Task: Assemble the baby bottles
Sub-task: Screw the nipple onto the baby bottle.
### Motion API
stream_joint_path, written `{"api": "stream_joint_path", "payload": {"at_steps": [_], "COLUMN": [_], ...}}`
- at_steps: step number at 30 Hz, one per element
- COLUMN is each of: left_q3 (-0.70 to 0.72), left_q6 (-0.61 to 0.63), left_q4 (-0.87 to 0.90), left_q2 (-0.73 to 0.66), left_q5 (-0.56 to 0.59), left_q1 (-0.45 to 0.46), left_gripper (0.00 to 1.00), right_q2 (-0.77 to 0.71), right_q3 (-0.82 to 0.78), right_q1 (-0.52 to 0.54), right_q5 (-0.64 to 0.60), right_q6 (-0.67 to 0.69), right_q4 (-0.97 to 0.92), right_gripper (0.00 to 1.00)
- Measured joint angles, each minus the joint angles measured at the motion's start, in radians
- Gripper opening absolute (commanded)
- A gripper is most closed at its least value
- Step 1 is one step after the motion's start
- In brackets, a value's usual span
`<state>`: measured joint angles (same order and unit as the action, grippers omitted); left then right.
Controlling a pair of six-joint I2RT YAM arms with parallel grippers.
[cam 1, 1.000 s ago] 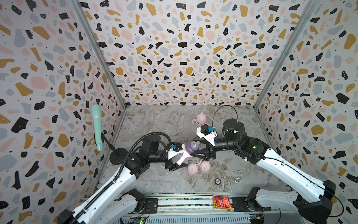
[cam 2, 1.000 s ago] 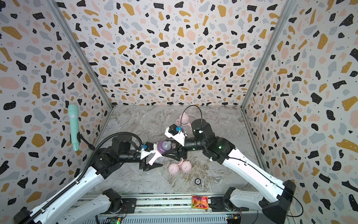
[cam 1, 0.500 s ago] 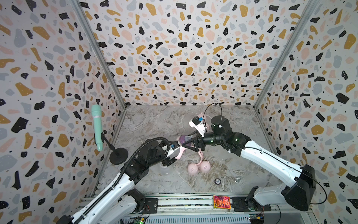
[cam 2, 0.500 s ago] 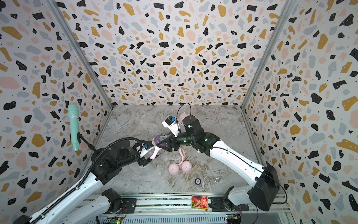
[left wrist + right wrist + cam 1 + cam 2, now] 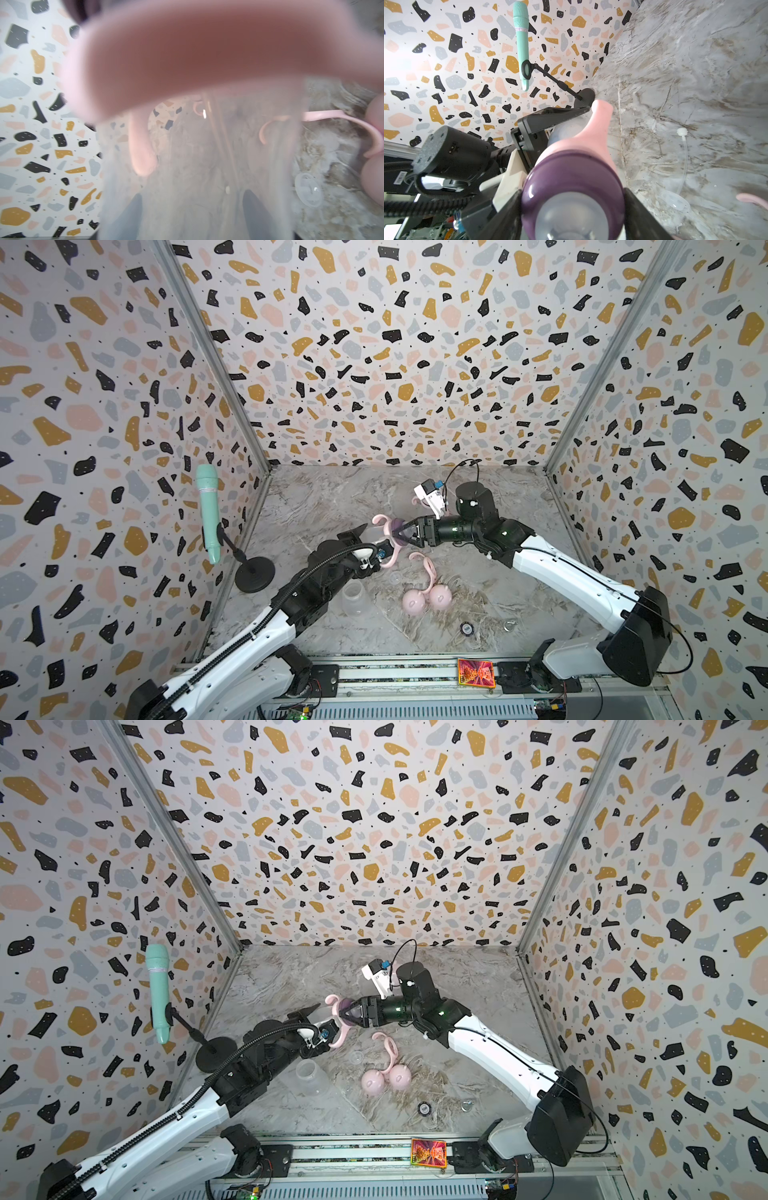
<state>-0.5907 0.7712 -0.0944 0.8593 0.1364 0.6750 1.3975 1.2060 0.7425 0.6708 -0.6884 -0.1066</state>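
Gripping 1 bottle [image 5: 386, 533]: left fingers [image 5: 550, 118] clamp its clear body [image 5: 197, 166], right fingers [image 5: 639, 209] its purple collar [image 5: 571, 176].

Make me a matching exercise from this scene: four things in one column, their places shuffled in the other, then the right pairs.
Things:
1. purple teat collar
2. clear bottle body
3. mint-green microphone
4. pink dome caps

Places:
A. lying side by side on the marble table
B. gripped in the right claw
C. clipped on a black stand
D. gripped in the left claw

Pairs: 1-B; 2-D; 3-C; 4-A
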Motion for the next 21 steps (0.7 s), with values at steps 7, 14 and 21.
{"api": "stream_joint_path", "payload": {"at_steps": [7,14,21], "left_q3": [0.013,0.040,0.045], "left_q6": [0.170,0.324,0.294], "left_q4": [-0.123,-0.260,-0.278], "left_q2": [0.006,0.007,0.019], "left_q5": [0.155,0.273,0.264], "left_q1": [0.053,0.090,0.101], "left_gripper": [0.00,0.00,0.00], "right_q2": [0.000,0.000,-0.002], "right_q3": [0.006,-0.016,0.024], "right_q1": [-0.021,-0.036,-0.050], "right_q5": [0.047,0.098,0.100], "right_q6": [-0.120,-0.271,-0.204], "right_q4": [0.035,0.121,0.028], "right_gripper": [0.00,0.00,0.00]}}
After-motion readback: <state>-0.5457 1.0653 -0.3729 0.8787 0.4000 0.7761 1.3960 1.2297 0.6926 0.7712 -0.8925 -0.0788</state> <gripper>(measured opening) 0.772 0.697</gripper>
